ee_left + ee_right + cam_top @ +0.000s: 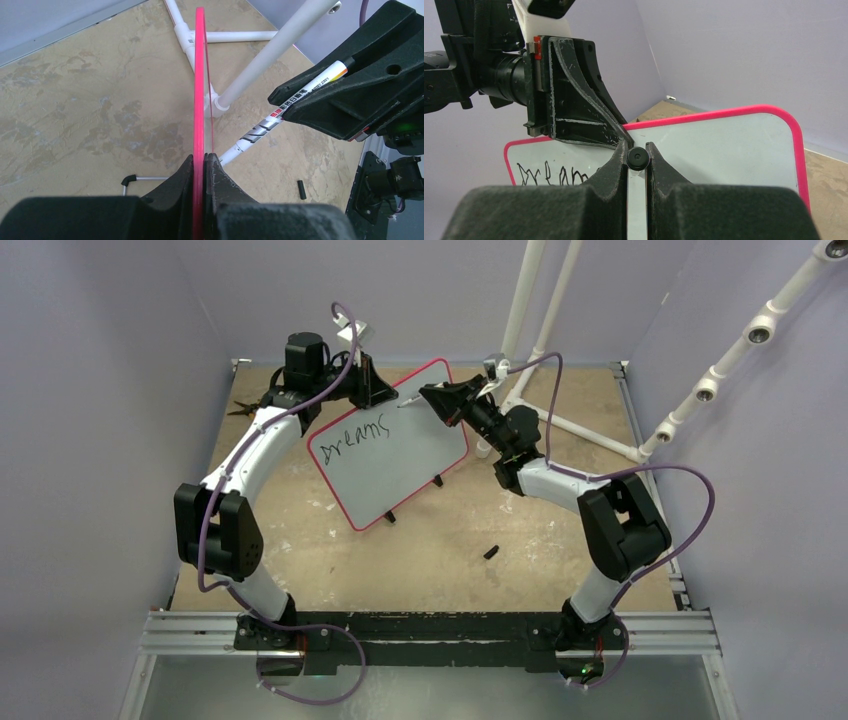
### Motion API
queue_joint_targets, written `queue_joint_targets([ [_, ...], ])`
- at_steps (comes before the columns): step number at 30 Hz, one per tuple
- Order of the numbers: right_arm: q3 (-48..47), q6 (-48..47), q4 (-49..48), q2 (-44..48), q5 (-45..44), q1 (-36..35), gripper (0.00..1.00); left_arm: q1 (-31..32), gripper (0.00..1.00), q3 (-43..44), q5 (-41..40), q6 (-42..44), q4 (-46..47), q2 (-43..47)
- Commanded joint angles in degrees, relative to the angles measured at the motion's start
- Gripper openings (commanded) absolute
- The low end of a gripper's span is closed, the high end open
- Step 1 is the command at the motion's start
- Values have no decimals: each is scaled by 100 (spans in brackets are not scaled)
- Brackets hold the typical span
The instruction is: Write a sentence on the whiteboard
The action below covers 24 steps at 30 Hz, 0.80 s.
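Observation:
The whiteboard [400,465] stands tilted in the middle of the table, white with a pink rim [200,75]. My left gripper [383,392] is shut on its far top edge; in the left wrist view the fingers [205,159] clamp the rim. The sentence [355,433] reads only "Dreams" in black along the upper left of the board, partly seen as "Dream" [554,176]. My right gripper [435,397] is shut on a white marker [280,117], whose tip [405,402] sits near the board's top edge, right of the word. The marker's black end [637,158] shows between the right fingers.
A white PVC pipe frame [560,420] stands at the back right, close behind the board [240,85]. A small black marker cap [492,552] lies on the tan tabletop near the right arm. Purple walls enclose the table.

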<state>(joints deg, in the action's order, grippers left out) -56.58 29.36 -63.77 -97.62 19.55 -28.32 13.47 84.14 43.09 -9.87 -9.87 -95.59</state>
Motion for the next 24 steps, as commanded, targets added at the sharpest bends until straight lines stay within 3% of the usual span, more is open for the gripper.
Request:
queue_joint_targets([
  [1,-180,-164,53,19,-81,-33,0,59,0,-188,205,160,-138,-93],
  [16,461,-265,294,252,-191,-69,0,59,0,-187,200,125,-108,-74],
  [24,435,-36,-45,200,-266,-76,0,59,0,-181,200,117,-103,-74],
])
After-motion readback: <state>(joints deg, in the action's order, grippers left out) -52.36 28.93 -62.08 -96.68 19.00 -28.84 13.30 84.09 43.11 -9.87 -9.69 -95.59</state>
